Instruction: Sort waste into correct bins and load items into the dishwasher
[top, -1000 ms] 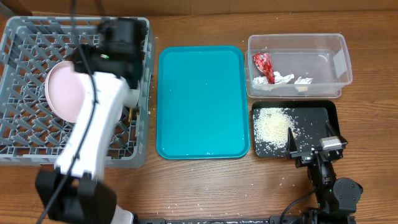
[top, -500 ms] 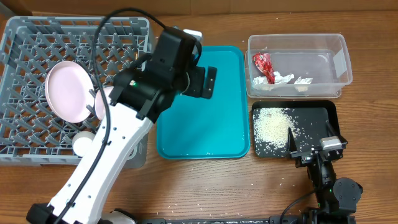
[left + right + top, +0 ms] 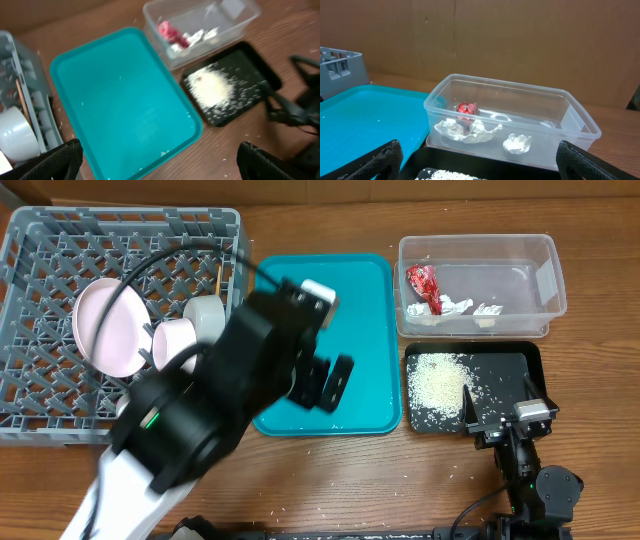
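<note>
1. The counter (image 3: 400, 480) carries everything. In the overhead view the left arm reaches across its middle.
2. The grey dish rack (image 3: 40, 240), our dishwasher, sits at the far left. The teal tray (image 3: 365, 300) beside it is bare apart from a few specks.
3. The clear tub (image 3: 480, 248) stands at the back right. The black tray (image 3: 530, 358) lies just in front of it, touching or nearly so.
4. The pink plate (image 3: 100, 330) leans among the rack's pegs. The small pink bowl (image 3: 172, 340) and the grey-green bowl (image 3: 205, 315) sit just beside it, toward the right wall. We can still find the white cup in there, though the arm covers part of the rack.
5. The left end effector (image 3: 160, 160) hangs over the near left part of the teal tray, fingers spread wide with nothing between them. The right end effector (image 3: 480, 160) sits at the black tray's near edge, equally wide and empty.
6. The red wrapper (image 3: 466, 108) and the white scraps (image 3: 467, 131) lie inside the tub. One chopstick (image 3: 218, 277) rests in the rack by its right wall.
7. The rice (image 3: 437, 380) is heaped in the black tray, and stray grains (image 3: 310, 447) dot the counter. We judge sorting and loading all but finished. The next move calls for bringing the left arm back to rest. Only the loose grains would then remain, and those look better swept than pinched.
</note>
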